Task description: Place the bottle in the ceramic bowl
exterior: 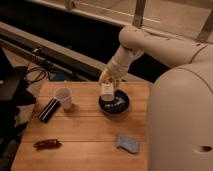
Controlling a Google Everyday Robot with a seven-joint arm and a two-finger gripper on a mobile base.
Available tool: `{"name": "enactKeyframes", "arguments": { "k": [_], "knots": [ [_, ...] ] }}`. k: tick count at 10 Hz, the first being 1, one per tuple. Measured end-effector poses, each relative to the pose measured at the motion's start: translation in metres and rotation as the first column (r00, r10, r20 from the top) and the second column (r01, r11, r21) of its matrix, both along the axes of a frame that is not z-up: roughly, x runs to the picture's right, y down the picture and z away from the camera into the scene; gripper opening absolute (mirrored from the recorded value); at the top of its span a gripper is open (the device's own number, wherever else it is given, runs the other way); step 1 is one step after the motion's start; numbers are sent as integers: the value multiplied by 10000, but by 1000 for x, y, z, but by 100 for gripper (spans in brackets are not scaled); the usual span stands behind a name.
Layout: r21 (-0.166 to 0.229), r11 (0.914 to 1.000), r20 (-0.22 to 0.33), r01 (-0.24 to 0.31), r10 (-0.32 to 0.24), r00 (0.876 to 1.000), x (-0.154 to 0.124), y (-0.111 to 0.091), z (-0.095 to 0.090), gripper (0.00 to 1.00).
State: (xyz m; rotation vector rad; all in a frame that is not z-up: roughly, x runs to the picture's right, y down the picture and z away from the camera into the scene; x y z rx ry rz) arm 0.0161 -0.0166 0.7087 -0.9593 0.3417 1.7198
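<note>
The black ceramic bowl (114, 105) sits on the wooden table (85, 132), right of centre near the far edge. My gripper (107, 82) hangs well above the bowl's far left rim. It is shut on the small white bottle (107, 91), which points down with its lower end over the bowl's inside. The bottle's yellow-orange label shows near my fingers. The white arm (150, 45) reaches in from the right.
A white cup (63, 97) stands left of the bowl. A dark striped packet (49, 109) lies beside the cup. A reddish-brown packet (47, 144) lies at the front left. A blue-grey sponge (128, 143) lies at the front right. Cables lie off the table's far left.
</note>
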Motion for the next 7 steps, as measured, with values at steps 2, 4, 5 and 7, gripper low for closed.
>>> {"name": "enactKeyframes", "arguments": {
  "k": [2, 4, 5, 7],
  "knots": [
    [123, 9999, -177, 97, -95, 9998, 3, 7, 11, 1],
    [194, 9996, -327, 184, -178, 9993, 5, 19, 40, 1],
    [208, 9997, -427, 114, -105, 9990, 12, 23, 52, 1],
    [407, 9984, -424, -388, 405, 9983, 26, 23, 71, 1]
  ]
}}
